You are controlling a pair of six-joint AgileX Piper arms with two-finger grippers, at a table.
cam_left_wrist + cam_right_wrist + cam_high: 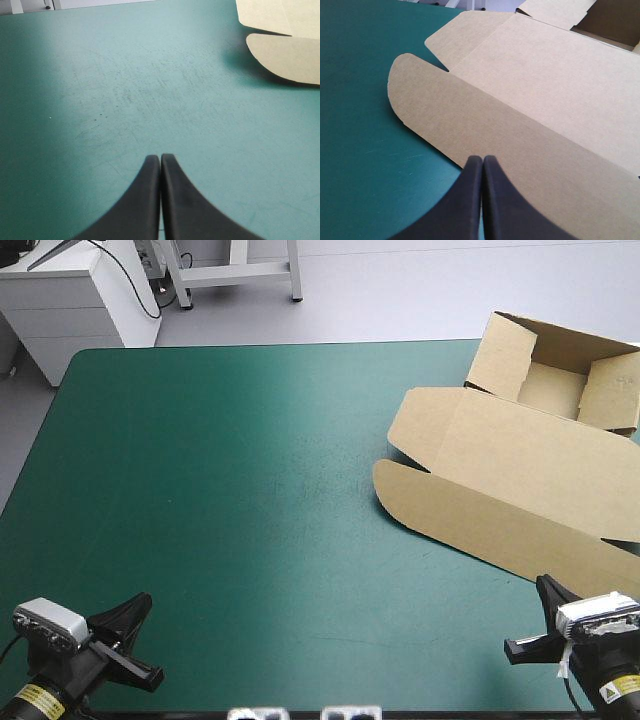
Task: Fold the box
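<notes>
Box (520,470) lies lid flat, its flap beside the right gripper (482,159).

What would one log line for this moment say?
box: open tray, lid flat | left hand: shut, empty, apart from box | right hand: shut, empty, at lid's near edge

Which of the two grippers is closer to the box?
The right gripper: its shut tips sit at the flap edge of the box. The left gripper is over bare teal-green cover, with the box well off.
</notes>
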